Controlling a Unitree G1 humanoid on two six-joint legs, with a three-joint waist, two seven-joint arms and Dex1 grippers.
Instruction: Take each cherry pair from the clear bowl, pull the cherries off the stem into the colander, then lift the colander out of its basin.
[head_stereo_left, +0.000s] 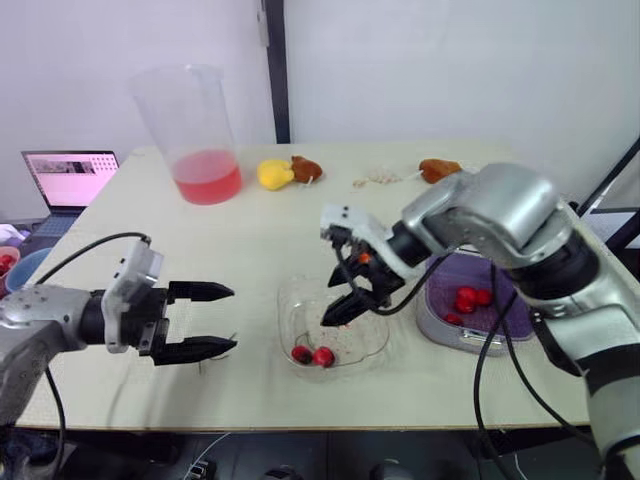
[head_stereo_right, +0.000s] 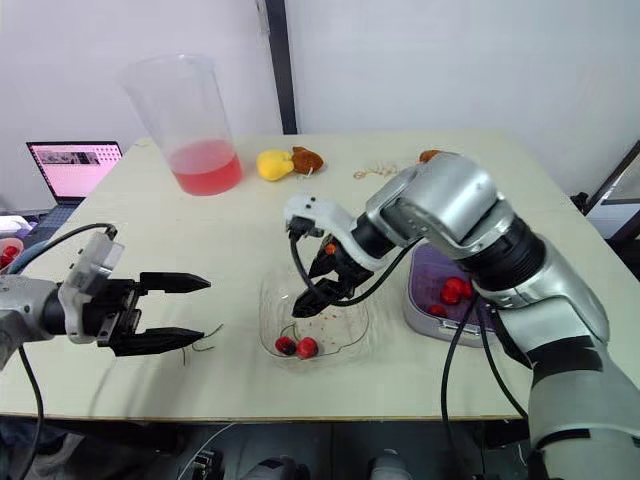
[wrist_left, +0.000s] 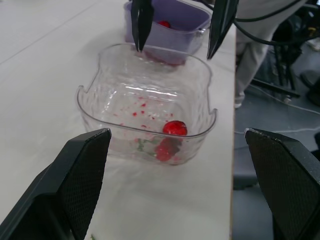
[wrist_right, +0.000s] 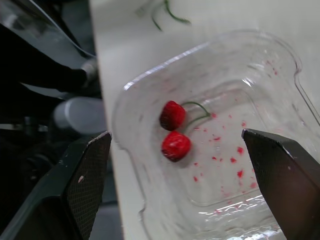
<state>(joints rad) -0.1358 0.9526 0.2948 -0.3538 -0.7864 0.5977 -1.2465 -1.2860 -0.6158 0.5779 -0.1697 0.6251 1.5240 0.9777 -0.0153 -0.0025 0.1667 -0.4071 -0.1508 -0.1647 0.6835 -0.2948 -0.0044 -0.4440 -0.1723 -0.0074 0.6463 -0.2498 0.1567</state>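
Observation:
A clear bowl (head_stereo_left: 350, 300) stands near the table's front edge, spotted with red juice. One cherry pair (head_stereo_left: 312, 355) on a green stem lies in its near corner, shown closer as the cherry pair (wrist_right: 173, 131). My right gripper (head_stereo_left: 336, 297) hangs open just over the bowl's middle, holding nothing. To the bowl's right sits the purple colander (head_stereo_left: 490, 322) in its grey basin, with several red cherries (head_stereo_left: 470, 299) inside. My left gripper (head_stereo_left: 233, 318) is open and empty, to the left of the bowl and pointing at it. Bare green stems (head_stereo_right: 205, 340) lie on the table by it.
A tall clear beaker (head_stereo_left: 195, 135) with red liquid stands at the back left. A yellow toy (head_stereo_left: 275, 175) and brown ones (head_stereo_left: 305, 168) lie at the back, with another brown piece (head_stereo_left: 438, 170) to the right. A laptop (head_stereo_left: 70, 180) sits off the table's left side.

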